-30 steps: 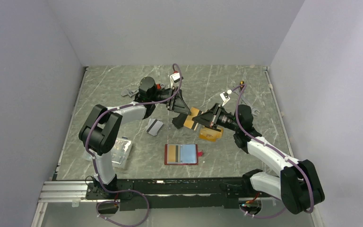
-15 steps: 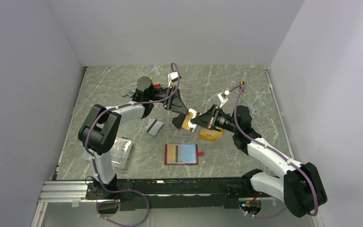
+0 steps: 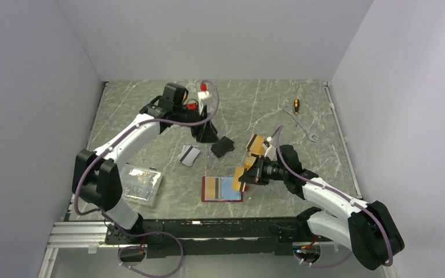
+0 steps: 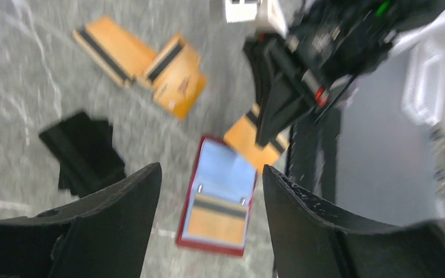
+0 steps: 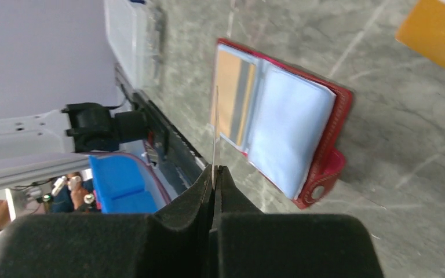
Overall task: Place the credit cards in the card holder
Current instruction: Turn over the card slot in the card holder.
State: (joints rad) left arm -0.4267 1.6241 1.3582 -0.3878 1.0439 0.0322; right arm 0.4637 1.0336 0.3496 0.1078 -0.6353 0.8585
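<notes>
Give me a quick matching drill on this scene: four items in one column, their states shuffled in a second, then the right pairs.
Column one:
1. right pincer
2. left pincer
3. card holder
4. silver card

Column two:
A. lying flat, gripped by nothing
B. open, nothing between its fingers
C. spread open, one pocket filled
D. shut on an orange card

Pairs: 1-D, 2-B, 3-C, 4-A

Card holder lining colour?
Pale blue lining inside the red card holder; clearest in the right wrist view.
</notes>
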